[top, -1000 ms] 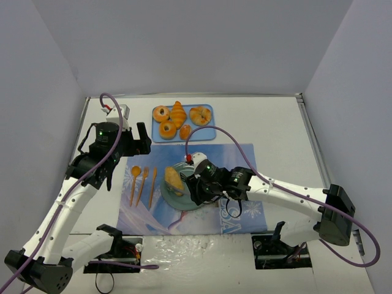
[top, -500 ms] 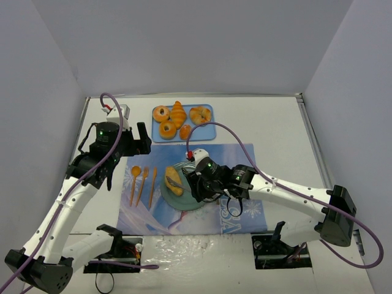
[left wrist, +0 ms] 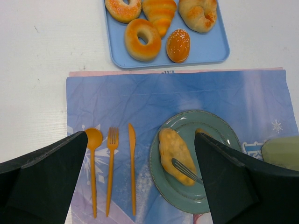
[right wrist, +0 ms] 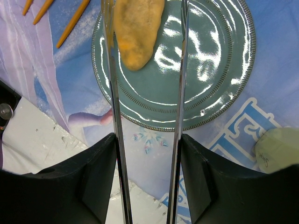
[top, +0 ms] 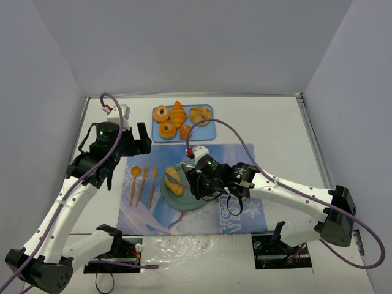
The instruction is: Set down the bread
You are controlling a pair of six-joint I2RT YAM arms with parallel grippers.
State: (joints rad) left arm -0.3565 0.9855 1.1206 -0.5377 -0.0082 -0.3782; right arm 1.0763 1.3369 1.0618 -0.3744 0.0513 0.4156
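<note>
The bread (top: 174, 181), a smooth golden-brown oval roll, lies on the left part of the green plate (top: 195, 203) on the blue placemat. It also shows in the left wrist view (left wrist: 175, 151) and the right wrist view (right wrist: 137, 28). My right gripper (top: 205, 184) (right wrist: 147, 140) is shut on metal tongs (right wrist: 182, 70). The tong blades stand apart just above the plate (right wrist: 210, 70); the left blade crosses the bread's edge. My left gripper (top: 138, 141) (left wrist: 141, 135) is open and empty, high above the mat's left side.
A blue tray (top: 208, 131) (left wrist: 205, 53) at the back holds ring pastries, a croissant and small rolls. An orange spoon, fork and knife (top: 142, 184) (left wrist: 112, 168) lie left of the plate. A pale green object (right wrist: 278, 149) sits on the mat right of the plate.
My right gripper with the tongs has shifted slightly away from me over the plate. The bread stays on the plate. The left arm has not moved.
</note>
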